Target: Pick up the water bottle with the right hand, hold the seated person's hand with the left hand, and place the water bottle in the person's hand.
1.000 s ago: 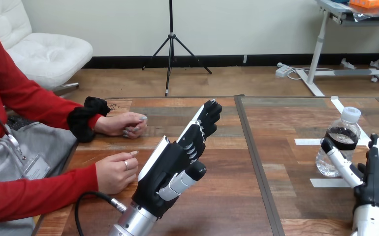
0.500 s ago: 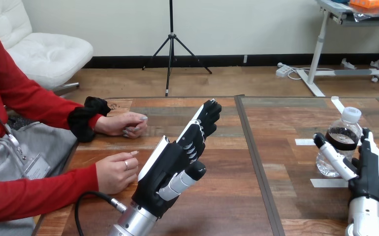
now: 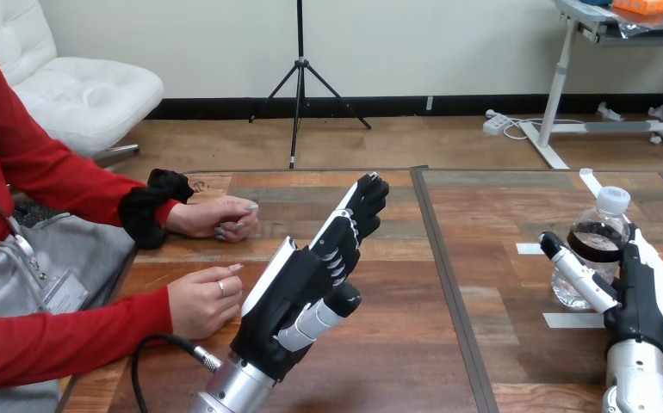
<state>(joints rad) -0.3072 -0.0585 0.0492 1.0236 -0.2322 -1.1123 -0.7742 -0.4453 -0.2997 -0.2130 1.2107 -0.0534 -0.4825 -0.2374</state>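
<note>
The right robot hand point(image 3: 636, 301) is at the water bottle point(image 3: 602, 225), which stands upright on the desk point(image 3: 414, 344) at the view's right, among white tape strips point(image 3: 569, 320). The hand is spread: the thumb reaches across the bottle's lower left side and the fingers rise along its right side. Whether any of them press the plastic, I cannot tell.

The grasp looks like the step in hand. To do it well, I'd settle the palm closer behind the bottle, then curl the fingers and thumb evenly round the lower body. A lopsided squeeze could tip it or send it skidding. Lift straight up only once the hold is firm.

Over on the left, the left robot hand point(image 3: 298, 288) hovers above the desk with its fingers straight, holding nothing. It is just beside the person's nearer hand point(image 3: 201, 299), which rests on the desk edge. The person's farther hand point(image 3: 216, 217) lies apart.

As for writing, the bottle wears a dark label point(image 3: 599, 243) under a white cap point(image 3: 614, 200), and no lettering can be made out.
</note>
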